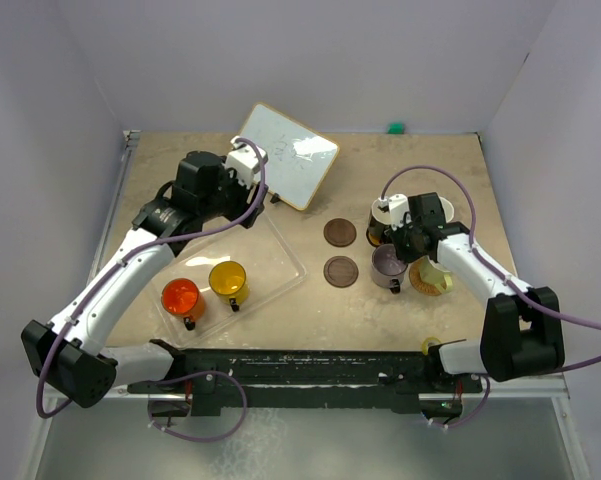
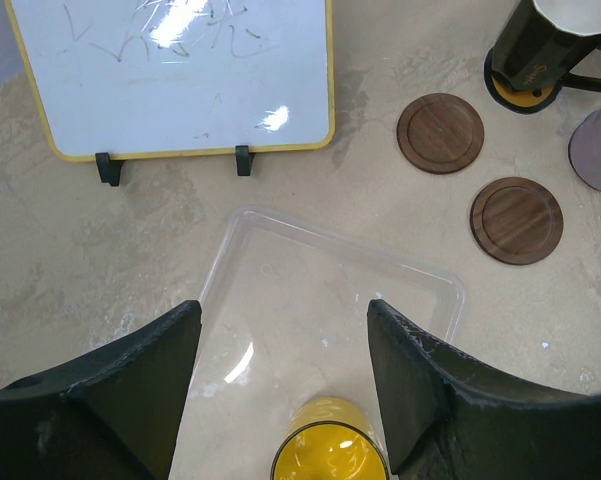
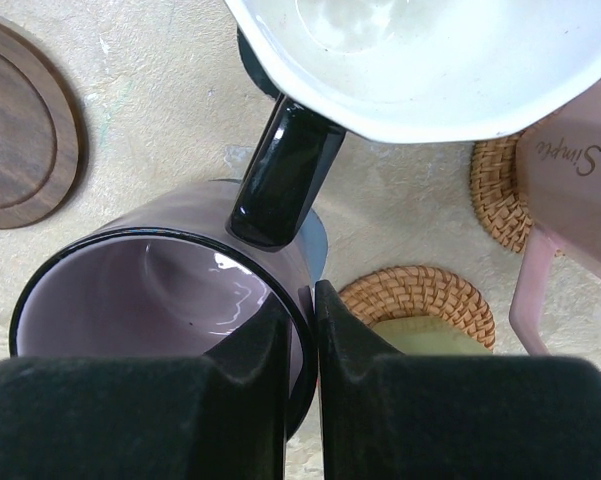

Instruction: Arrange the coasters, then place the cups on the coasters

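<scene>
The right gripper (image 3: pixel 313 310) is pinching the wall of the mauve mug (image 3: pixel 130 300), one finger inside the rim and one outside. That grip suits a handled cup being set down upright. The mug is sitting on the blue-grey coaster (image 3: pixel 317 240), whose edge is showing under the handle of the black mug (image 3: pixel 420 60) at 12 o'clock. Letting go is probably the next move.

At 4 o'clock the pale yellow-green mug (image 3: pixel 420 338) is resting on a tan woven coaster (image 3: pixel 420 290).

The left gripper (image 2: pixel 283 325) is hovering with its jaws spread and empty over the clear tray (image 2: pixel 330 250). It is holding still, pointing out past the yellow mug (image 2: pixel 330 452) at 6 o'clock, likely the next cup for a dark brown coaster (image 2: pixel 440 133).
</scene>
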